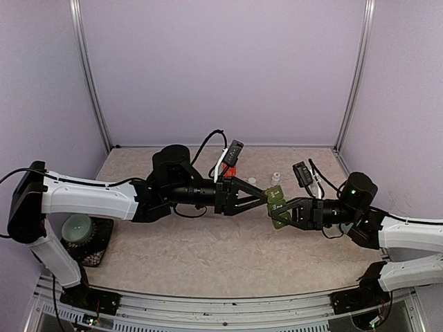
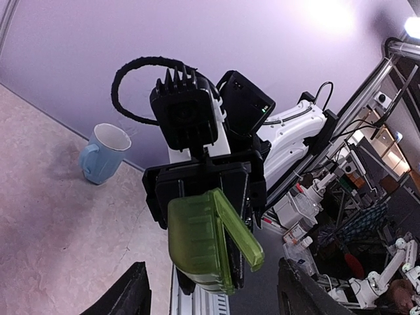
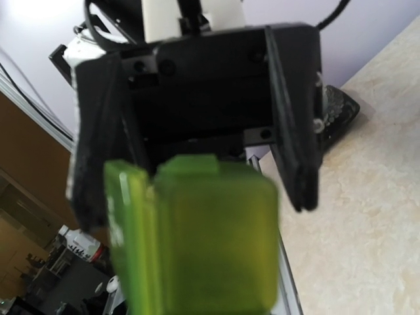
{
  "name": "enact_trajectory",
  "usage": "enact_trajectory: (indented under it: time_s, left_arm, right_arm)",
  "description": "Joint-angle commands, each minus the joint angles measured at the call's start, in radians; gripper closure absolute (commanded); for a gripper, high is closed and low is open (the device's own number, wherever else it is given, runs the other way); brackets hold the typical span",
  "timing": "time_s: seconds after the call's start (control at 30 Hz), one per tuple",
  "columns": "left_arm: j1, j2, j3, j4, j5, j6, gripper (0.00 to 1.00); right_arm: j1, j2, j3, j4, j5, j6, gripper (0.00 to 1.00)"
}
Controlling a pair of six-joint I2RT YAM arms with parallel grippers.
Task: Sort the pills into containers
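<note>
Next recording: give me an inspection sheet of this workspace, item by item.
Surface: beige marbled tabletop, no damage visible.
Job's things: green plastic pill container strip, held in the air, one lid hinged open; no pills seen.
Clutter: pale blue mug near the wall; small white object and another, too small to identify; pale round item on a dark mat.
Grippers: right end effector shut on the strip; left end effector open, fingers either side of the strip, contact unclear.
Cables: black cable loops above the left wrist.
Surroundings: lilac walls, metal corner posts.
</note>
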Motion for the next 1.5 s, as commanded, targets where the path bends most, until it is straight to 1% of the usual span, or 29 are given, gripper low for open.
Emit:
enact_trajectory:
  time_s: [0.0,0.23,0.83,1.07,1.47]
  left_arm:
    - [-0.001,-0.011,0.031,-0.023,-0.013,0.027,0.36]
    - [0.007,-0.039,-0.004,-0.001,-0.019,0.027,0.36]
    - [0.015,-0.024,0.01,-0.032,-0.027,0.039,0.38]
    - [0.017,-0.043,-0.005,-0.009,-0.023,0.036,0.38]
    - [0.023,-0.044,-0.012,-0.014,-0.028,0.032,0.38]
  right_arm:
    - [-0.007,0.017,0.023,0.038,-0.042,0.022,1.0]
    - [-0.007,-0.017,0.027,0.033,-0.032,0.024,1.0]
    - [-0.007,-0.005,0.011,0.11,-0.079,0.07,1.0]
    - [-0.007,-0.016,0.004,0.079,-0.053,0.051,1.0]
    - [-0.007,-0.013,0.005,0.089,-0.056,0.058,1.0]
